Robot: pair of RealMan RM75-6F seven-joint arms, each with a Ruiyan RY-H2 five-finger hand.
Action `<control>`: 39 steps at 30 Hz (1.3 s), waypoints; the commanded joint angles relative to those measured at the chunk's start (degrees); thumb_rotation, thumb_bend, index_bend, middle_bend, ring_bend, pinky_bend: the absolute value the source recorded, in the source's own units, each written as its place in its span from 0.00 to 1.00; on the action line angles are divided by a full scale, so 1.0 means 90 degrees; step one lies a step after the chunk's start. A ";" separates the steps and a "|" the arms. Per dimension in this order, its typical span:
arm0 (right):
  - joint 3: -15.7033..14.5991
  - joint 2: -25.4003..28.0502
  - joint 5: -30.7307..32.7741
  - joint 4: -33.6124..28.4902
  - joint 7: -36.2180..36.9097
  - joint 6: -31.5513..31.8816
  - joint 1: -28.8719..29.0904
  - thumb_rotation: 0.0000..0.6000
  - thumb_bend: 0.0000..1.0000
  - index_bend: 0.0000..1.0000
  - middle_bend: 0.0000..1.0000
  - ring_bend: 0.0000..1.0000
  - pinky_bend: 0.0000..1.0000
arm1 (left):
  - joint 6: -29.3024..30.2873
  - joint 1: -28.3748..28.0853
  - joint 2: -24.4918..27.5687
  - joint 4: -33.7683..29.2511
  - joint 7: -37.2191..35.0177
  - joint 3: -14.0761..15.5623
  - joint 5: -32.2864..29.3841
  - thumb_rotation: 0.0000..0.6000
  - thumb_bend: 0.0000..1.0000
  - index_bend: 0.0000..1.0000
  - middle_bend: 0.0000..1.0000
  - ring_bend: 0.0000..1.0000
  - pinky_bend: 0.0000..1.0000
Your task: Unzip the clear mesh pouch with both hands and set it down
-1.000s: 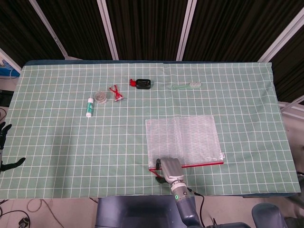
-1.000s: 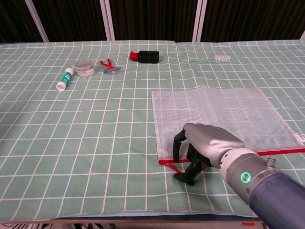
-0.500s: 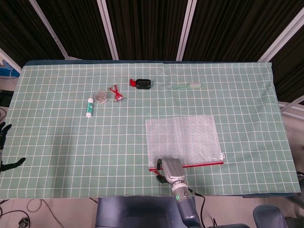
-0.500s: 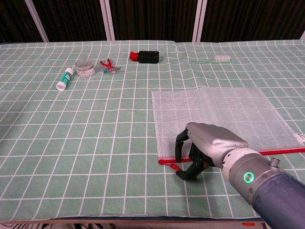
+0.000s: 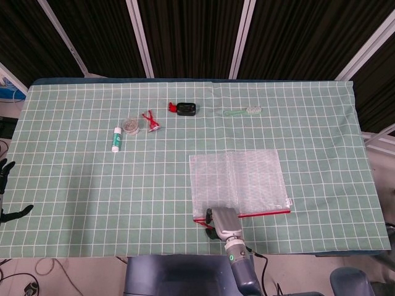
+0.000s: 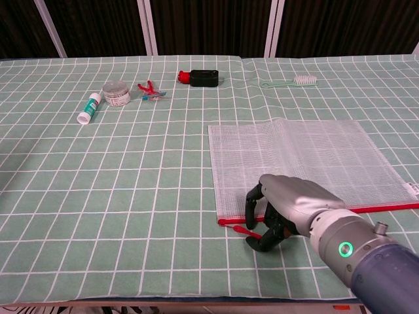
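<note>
- Slipping off the thin red zipper pull tab looks like the main risk: the tab lies flat on the green checked cloth of the worktop, between the thumb and curled fingertips of the right hand, and I cannot tell how firm their hold on it is.
- Dragging the whole clear mesh pouch with the red zipper edge is the second risk; nothing pins its far or right side, so a sideways tug on the tab could slide or bunch it instead of opening the zip.
- Working one-handed adds to that, since the left hand sits off the left edge of the worktop, well apart from the pouch, and it is open and holding nothing.
- Hovering low at the pouch's near-left corner, the right hand is arched palm-down, fingers curled in and downward around the zipper end; I judge it has the red pull tab between thumb and fingers.
- Lying flat on the right half of the worktop, the pouch has its red zipper along the near edge, seemingly not yet opened.
</note>
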 commanded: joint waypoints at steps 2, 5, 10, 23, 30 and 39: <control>-0.0004 0.0001 -0.0014 -0.0020 -0.0005 0.0014 -0.0016 1.00 0.42 0.56 1.00 1.00 1.00 | -0.0002 -0.0001 0.0002 -0.0003 -0.0007 -0.0001 0.0001 1.00 0.01 0.00 0.00 0.00 0.00; -0.0007 0.0005 -0.0023 -0.0031 -0.0011 0.0024 -0.0031 1.00 0.45 0.56 1.00 1.00 1.00 | -0.0001 -0.0001 0.0001 -0.0001 -0.0017 0.0000 0.0006 1.00 0.01 0.00 0.00 0.00 0.00; 0.0002 0.0013 0.0007 -0.0014 -0.0026 0.0005 -0.0048 1.00 0.47 0.56 1.00 1.00 1.00 | 0.0007 0.0002 0.0002 0.0001 -0.0033 -0.0004 0.0005 1.00 0.01 0.00 0.00 0.00 0.00; 0.0030 0.0110 -0.0067 -0.0012 0.0088 -0.0080 -0.0087 1.00 0.57 0.62 1.00 1.00 1.00 | -0.0007 -0.0001 -0.0001 -0.0018 0.0048 -0.0005 -0.0032 1.00 0.01 0.00 0.00 0.00 0.00; 0.0089 0.0282 -0.0327 -0.0188 0.0201 -0.0037 -0.0099 1.00 0.61 0.66 1.00 1.00 1.00 | -0.0043 -0.0009 0.0010 -0.0048 0.0070 -0.0016 -0.0084 1.00 0.01 0.00 0.00 0.00 0.00; 0.0449 0.0678 -0.0602 -0.0630 0.0150 0.0041 0.0033 1.00 0.64 0.68 1.00 1.00 1.00 | -0.0114 -0.0051 0.0072 -0.0092 0.0228 -0.0010 -0.0101 1.00 0.02 0.00 0.00 0.00 0.00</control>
